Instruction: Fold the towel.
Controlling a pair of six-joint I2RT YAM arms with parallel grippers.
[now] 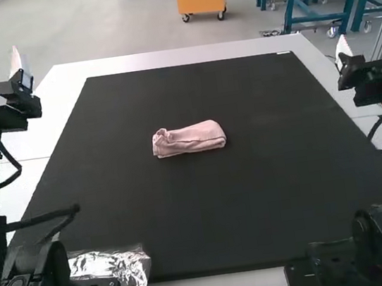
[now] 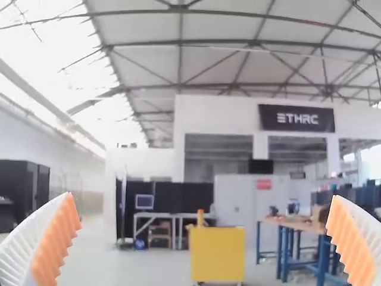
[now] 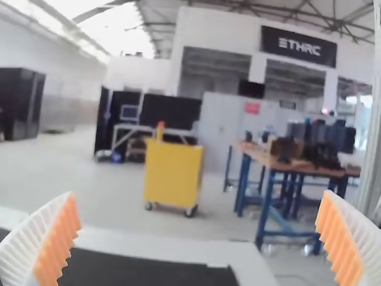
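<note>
Pink towel [image 1: 189,139]: folded narrow, on the black mat [image 1: 208,212] covering the white table [image 1: 165,58]
Long axis: left to right
Left tool [image 1: 18,62]: fingers apart
Right tool [image 1: 342,49]: fingers apart, too

Bright hall, glare from the roof

From my seat the high view looks brightly and fairly evenly lit. The counter's white border [image 1: 179,56] shines pale, while the black mat [image 1: 186,208] stays dark and mostly free of glare. I see hard glints on the crumpled foil [image 1: 126,262] and gentle shading in the towel's folds [image 1: 189,138]. In my left wrist view, daylight through the skylights [image 2: 56,44] burns out to white, and the roof beams [image 2: 253,43] bow with lens distortion. Skylight glare whitens my right wrist view too.
</note>
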